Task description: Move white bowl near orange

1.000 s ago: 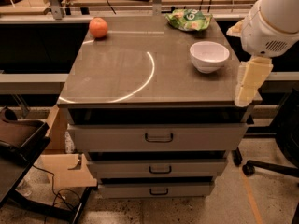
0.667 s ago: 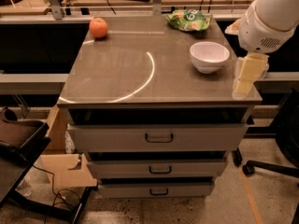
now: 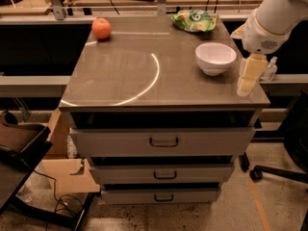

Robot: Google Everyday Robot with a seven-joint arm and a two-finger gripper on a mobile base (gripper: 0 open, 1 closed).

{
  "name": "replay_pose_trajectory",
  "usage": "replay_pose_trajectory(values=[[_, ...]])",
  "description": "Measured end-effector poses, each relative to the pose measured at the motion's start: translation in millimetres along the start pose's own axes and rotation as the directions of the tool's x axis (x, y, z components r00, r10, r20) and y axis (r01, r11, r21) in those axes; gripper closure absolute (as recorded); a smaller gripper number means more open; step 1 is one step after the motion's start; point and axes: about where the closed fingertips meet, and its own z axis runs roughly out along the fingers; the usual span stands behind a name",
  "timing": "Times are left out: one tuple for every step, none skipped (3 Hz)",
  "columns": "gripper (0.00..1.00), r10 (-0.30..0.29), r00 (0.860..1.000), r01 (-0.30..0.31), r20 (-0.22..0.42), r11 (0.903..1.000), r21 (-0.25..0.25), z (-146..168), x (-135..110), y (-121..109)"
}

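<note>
Brown cardboard (image 3: 65, 170), flat and creased, leans against the lower left of a drawer cabinet, with dark cables on the speckled floor beneath it. Left of it, a dark shape is cut off by the edge and hard to identify.

The orange (image 3: 101, 28), round and smooth-skinned, sits at the back left corner of the cabinet top (image 3: 120, 71). That top is a smooth grey-brown slab with a dull sheen, and a thin bright arc of reflected light curves across its middle. Below it are three pale drawers (image 3: 163, 141) stacked one under another, each with a small dark loop handle.

A crinkled green snack bag (image 3: 195, 19) lies at the back right of the top. In front of it stands the white bowl (image 3: 215, 57), glossy and round, near the right edge and well apart from the orange. Its foot is mostly hidden by its own curve.

Just right of the bowl, without touching it, the cream-coloured gripper (image 3: 245, 85) hangs pointing down over the front right corner of the top, beneath a rounded white arm (image 3: 269, 25) that is cut off at the upper right. From this side-on angle I cannot tell how wide the gripper is set, and nothing can be seen in its hold. A small clear bottle (image 3: 271, 70) is partly hidden behind it. Black chair legs (image 3: 279, 172) show at the lower right.
</note>
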Motion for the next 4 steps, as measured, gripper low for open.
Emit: replay_pose_trajectory(values=[[0.0,0.022,1.0,-0.022,-0.01,0.9997,-0.011,25,11,-12],[0.0,0.031,1.0,-0.031,-0.003,0.9994,-0.015,43,15,-22],[0.0,0.028,1.0,-0.028,0.003,0.9992,-0.027,59,16,-28],[0.0,-0.016,1.0,0.015,-0.013,0.9984,-0.055,72,11,-31]])
